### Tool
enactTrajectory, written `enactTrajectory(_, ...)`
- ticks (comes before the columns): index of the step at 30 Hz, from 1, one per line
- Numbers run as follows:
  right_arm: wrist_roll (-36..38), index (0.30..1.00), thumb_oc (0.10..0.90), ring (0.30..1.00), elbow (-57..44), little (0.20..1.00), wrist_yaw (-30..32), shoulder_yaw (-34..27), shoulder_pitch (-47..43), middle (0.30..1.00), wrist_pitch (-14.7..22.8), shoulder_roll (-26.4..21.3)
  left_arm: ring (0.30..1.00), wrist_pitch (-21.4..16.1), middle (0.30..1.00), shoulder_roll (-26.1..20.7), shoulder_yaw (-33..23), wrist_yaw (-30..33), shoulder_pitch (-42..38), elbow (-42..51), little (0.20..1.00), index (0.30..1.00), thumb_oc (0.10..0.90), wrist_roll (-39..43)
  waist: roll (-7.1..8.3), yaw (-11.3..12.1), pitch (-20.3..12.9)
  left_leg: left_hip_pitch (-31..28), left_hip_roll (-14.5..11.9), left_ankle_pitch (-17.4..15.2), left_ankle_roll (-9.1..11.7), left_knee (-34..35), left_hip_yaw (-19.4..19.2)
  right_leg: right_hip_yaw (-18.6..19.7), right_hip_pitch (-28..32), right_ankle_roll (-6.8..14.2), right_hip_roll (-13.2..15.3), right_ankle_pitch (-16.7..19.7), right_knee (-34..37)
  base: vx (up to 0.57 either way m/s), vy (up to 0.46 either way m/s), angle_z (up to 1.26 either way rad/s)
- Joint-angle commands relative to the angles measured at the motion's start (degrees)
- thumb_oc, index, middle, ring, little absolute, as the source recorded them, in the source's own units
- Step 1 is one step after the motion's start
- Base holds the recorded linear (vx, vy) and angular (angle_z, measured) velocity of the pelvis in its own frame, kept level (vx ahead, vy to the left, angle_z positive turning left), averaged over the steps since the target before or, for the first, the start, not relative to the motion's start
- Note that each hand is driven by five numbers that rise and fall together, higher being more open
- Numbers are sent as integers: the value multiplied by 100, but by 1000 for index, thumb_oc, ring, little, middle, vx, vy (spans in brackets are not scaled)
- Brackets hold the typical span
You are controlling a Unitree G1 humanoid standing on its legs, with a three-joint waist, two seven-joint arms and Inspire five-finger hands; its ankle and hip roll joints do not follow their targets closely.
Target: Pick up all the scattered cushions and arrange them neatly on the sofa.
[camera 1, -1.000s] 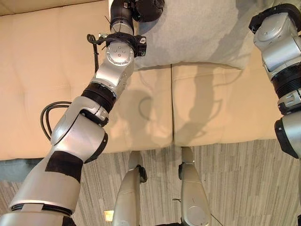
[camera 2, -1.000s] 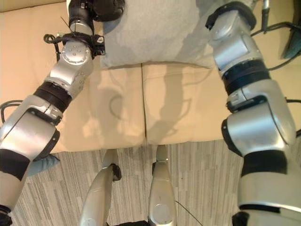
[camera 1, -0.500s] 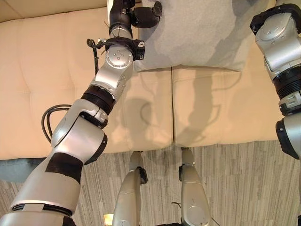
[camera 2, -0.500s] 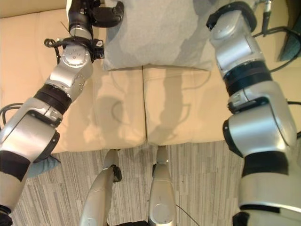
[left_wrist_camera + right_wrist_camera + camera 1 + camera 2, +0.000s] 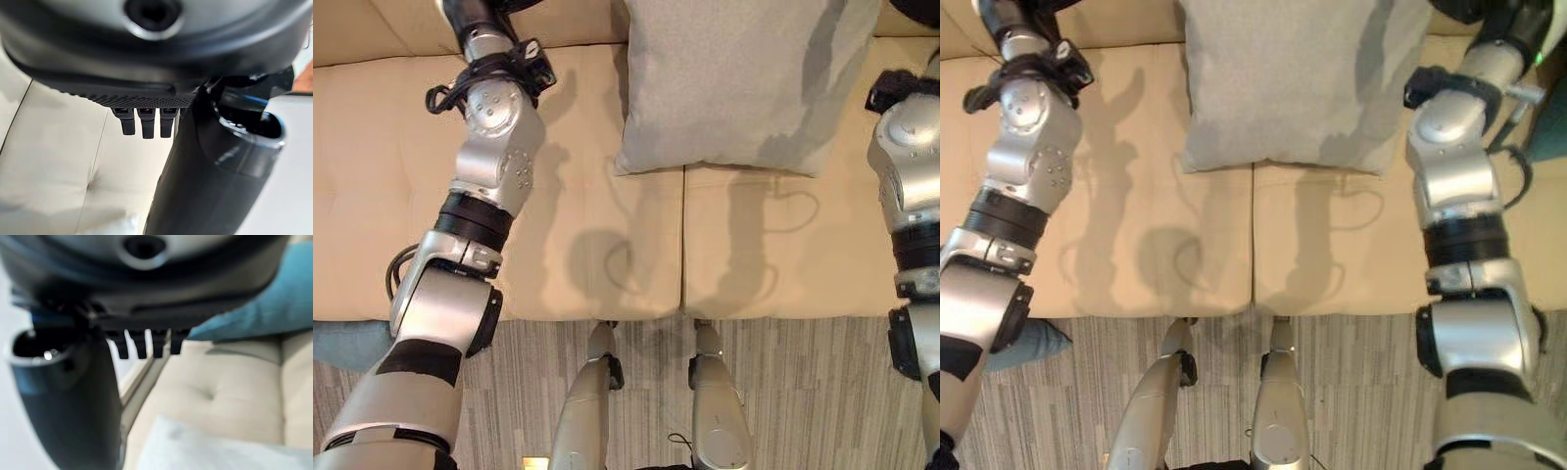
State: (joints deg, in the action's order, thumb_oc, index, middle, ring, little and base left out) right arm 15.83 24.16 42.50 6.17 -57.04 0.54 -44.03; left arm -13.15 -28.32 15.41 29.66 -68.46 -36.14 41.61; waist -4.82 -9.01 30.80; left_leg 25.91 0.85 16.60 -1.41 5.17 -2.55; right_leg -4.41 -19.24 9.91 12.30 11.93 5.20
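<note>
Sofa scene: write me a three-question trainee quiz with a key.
1. True or false: the grey cushion lies on the carpet.
2. What colour is the cushion seen past the right hand in its wrist view? A red, B blue, C black.
3. Fill in: the grey cushion's lower edge crosses the ___ between the sofa's two seat pads.

Key: 1 false, it sits on the sofa. 2 B. 3 seam.

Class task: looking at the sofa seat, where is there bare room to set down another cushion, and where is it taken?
Free: the left seat beside the grey cushion, and the front strip between it and the sofa edge. Crowded: the back middle, where that cushion stands.
</note>
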Motion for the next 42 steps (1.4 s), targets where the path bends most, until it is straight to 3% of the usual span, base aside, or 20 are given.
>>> enactTrajectory(1, 1330, 900, 800, 900, -852, 900, -359, -974, 963, 900, 1907, 201, 900, -418, 900, 309, -469, -30, 795, 420, 900, 900, 800, -424, 24, 218, -1015, -502, -275, -1643, 590, -22, 153, 72, 186, -133, -28, -1053, -344, 29, -15, -3)
enactTrajectory(2, 1328, 900, 800, 900, -967, 900, -386, -1066, 1165, 900, 1885, 238, 900, -388, 900, 340, -436, -11, 926, 520, 900, 900, 800, -452, 38, 238, -1082, -521, -272, -1646, 590, -20, 170, 51, 223, -134, -26, -1053, -327, 160, -6, 0)
enactTrajectory(3, 1117, 900, 800, 900, -1524, 900, -816, -1760, 2601, 900, 1841, 486, 900, -325, 900, 545, -644, -231, 2232, 1380, 900, 900, 800, -849, 38, 284, -1306, -812, -271, -1777, 552, -21, 242, -50, 531, -169, -62, -1119, -285, 162, 24, 5)
enactTrajectory(6, 1013, 900, 800, 900, -1715, 900, -1330, -2741, 4531, 900, 1800, 981, 900, -162, 900, 647, -941, -1030, 4533, 2348, 900, 900, 800, -1108, 55, 326, -1691, -1152, -278, -1861, 464, -29, 306, -148, 847, -194, -57, -1141, -339, 209, 62, 24)
enactTrajectory(10, 610, 900, 800, 900, -1180, 900, -1532, -3357, 5953, 900, 1543, 1501, 900, 77, 900, 636, -1303, -1717, 6934, 2525, 900, 900, 800, -1684, 135, 400, -2023, -1567, -214, -2223, 232, -442, 406, -216, 1164, -186, 95, -1251, -910, 124, 139, 2)
enactTrajectory(13, 550, 900, 800, 900, -514, 900, -1446, -3522, 6166, 900, 1497, 1767, 900, 304, 900, 754, -1309, -1638, 7621, 1452, 900, 900, 800, -2764, 216, 435, -2190, -1711, -120, -2448, 107, -750, 363, -276, 1372, -114, 232, -1051, -921, 32, 132, -1)
enactTrajectory(15, 622, 900, 800, 900, -193, 900, -1457, -3452, 6207, 900, 1463, 1930, 900, 394, 900, 1093, -1498, -1553, 7872, 311, 900, 900, 800, -3056, 280, 561, -2356, -1912, -111, -2434, 79, -562, 199, -311, 1375, 44, 309, -441, -684, -74, 7, -21)
enactTrajectory(16, 769, 900, 800, 900, 34, 900, -1568, -3260, 6239, 900, 1460, 2064, 900, 439, 900, 1430, -1864, -1529, 7914, -810, 900, 900, 800, -2627, 296, 683, -2454, -2039, -191, -2355, 136, -425, 39, -349, 1316, 128, 297, -113, -649, -93, -38, -35)
enactTrajectory(19, 770, 900, 800, 900, 237, 900, -1561, -3220, 6268, 900, 1450, 2135, 900, 452, 900, 1475, -1904, -1518, 7872, -1337, 900, 900, 800, -2680, 300, 734, -2483, -2008, -219, -2259, 139, -362, 39, -306, 1311, 87, 240, -252, -771, -125, -36, -44)
enactTrajectory(21, 972, 900, 800, 900, 524, 900, -1681, -3077, 6381, 900, 1495, 2374, 900, 559, 900, 1593, -1990, -1520, 7747, -2426, 900, 900, 800, -2686, 330, 812, -2628, -1875, -293, -2148, 178, -418, 162, 210, 1757, -84, 52, -962, -1244, -178, -94, 5)
enactTrajectory(24, 1283, 900, 800, 900, 731, 900, -1626, -3028, 6442, 900, 1649, 2422, 900, 697, 900, 1515, -1813, -1579, 7740, -3023, 900, 900, 800, -3034, 407, 663, -2842, -1557, -174, -1926, 261, -653, 846, 1879, 1966, -15, -500, -1048, -2187, -214, -179, 70)
enactTrajectory(25, 1243, 900, 800, 900, 791, 900, -1632, -2972, 6417, 900, 1581, 2362, 900, 707, 900, 1460, -1777, -1607, 7741, -3044, 900, 900, 800, -3100, 448, 658, -2892, -1482, -88, -1928, 275, -696, 1003, 2123, 2156, -65, -568, -1164, -2141, -279, -205, 118)
enactTrajectory(27, 1003, 900, 800, 900, 732, 900, -1575, -2780, 6541, 900, 1485, 2209, 900, 710, 900, 1366, -1652, -1625, 7754, -3030, 900, 900, 800, -3235, 523, 632, -2805, -1296, -4, -1772, 304, -793, 1356, 2649, 2449, -327, -906, -1934, -1973, -383, -201, 142)
enactTrajectory(29, 1016, 900, 800, 900, 627, 900, -1576, -2605, 6410, 900, 1417, 2200, 900, 688, 900, 1325, -1622, -1568, 7570, -2872, 900, 900, 800, -3054, 562, 822, -2613, -964, -95, -1338, 486, -686, 1673, 2377, 2444, -658, -1094, -2746, -1823, -578, -291, 114)
enactTrajectory(31, 1154, 900, 800, 900, 498, 900, -1639, -2403, 6216, 900, 1443, 2197, 900, 670, 900, 1347, -1583, -1469, 7365, -2769, 900, 900, 800, -2868, 577, 889, -2403, -736, -247, -939, 673, -231, 2018, 2155, 2281, -887, -1397, -3037, -1836, -648, -356, 110)
enactTrajectory(32, 1146, 900, 800, 900, 424, 900, -1679, -2313, 6134, 900, 1411, 2186, 900, 647, 900, 1384, -1598, -1474, 7295, -2690, 900, 900, 800, -2777, 565, 913, -2334, -677, -278, -999, 680, -134, 2027, 1964, 2177, -952, -1451, -3064, -1855, -630, -246, 112)
enactTrajectory(34, 1096, 900, 800, 900, 138, 900, -1768, -2042, 5946, 900, 1385, 2176, 900, 646, 900, 1509, -1610, -1487, 7200, -2770, 900, 900, 800, -2648, 629, 939, -2121, -596, -270, -1291, 593, -259, 1662, 1645, 1955, -961, -1461, -2798, -1873, -609, -91, 59)
enactTrajectory(37, 907, 900, 800, 900, -379, 900, -1903, -1860, 6135, 900, 1314, 2328, 900, 704, 900, 1624, -1615, -1505, 7271, -2914, 900, 900, 800, -2756, 766, 794, -2192, -859, -303, -1819, 346, -1284, 630, 842, 1780, -855, -1148, -2356, -1634, -532, -43, 95)
enactTrajectory(38, 797, 900, 800, 900, -498, 900, -1931, -1827, 6240, 900, 1284, 2361, 900, 732, 900, 1710, -1608, -1504, 7345, -2986, 900, 900, 800, -2835, 878, 731, -2294, -1256, -379, -2367, 250, -1765, 44, 319, 1662, -814, -904, -2181, -1435, -359, -12, 115)
enactTrajectory(42, 826, 900, 800, 900, -487, 900, -1994, -1749, 6267, 900, 1314, 2439, 900, 798, 900, 1770, -1604, -1555, 7383, -3139, 900, 900, 800, -2888, 932, 646, -2401, -1710, -439, -2792, 180, -2115, -194, -161, 1618, -828, -766, -2057, -1284, -201, 70, 135)
